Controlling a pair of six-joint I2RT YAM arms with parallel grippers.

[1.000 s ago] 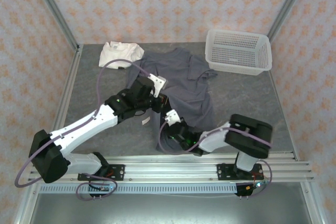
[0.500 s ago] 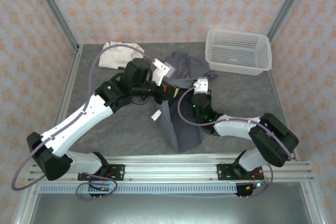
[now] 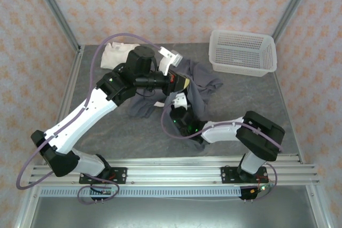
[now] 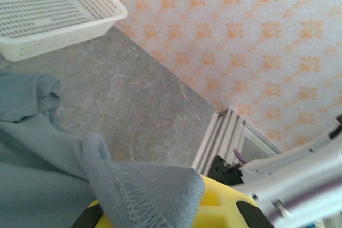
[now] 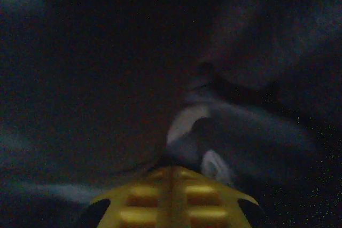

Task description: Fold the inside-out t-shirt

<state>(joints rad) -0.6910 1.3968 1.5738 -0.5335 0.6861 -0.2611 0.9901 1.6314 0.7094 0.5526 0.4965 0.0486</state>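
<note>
The inside-out t-shirt [image 3: 200, 85], dark slate-grey, is bunched and lifted over the middle of the table, with a flap hanging left [image 3: 143, 106]. My left gripper [image 3: 183, 82] holds it up from the left. In the left wrist view a stitched hem of the t-shirt [image 4: 144, 190] drapes over the shut yellow fingers [image 4: 216, 198]. My right gripper [image 3: 179, 104] sits just below it, pointing nearly level into the cloth. In the dark right wrist view, the gripper [image 5: 171, 172] is shut with t-shirt folds [image 5: 240, 126] pressed all around it.
A white mesh basket [image 3: 243, 52] stands at the back right, also in the left wrist view as the basket [image 4: 48, 14]. A cream-white garment [image 3: 113, 54] lies at the back left. The grey table [image 3: 107, 132] ends at the front rail [image 3: 176, 166].
The shirt was spread flat a second ago; now it is gathered and lifted. My left gripper rose back and to the right. My right gripper swung from the front edge, out right, then back to the middle.
</note>
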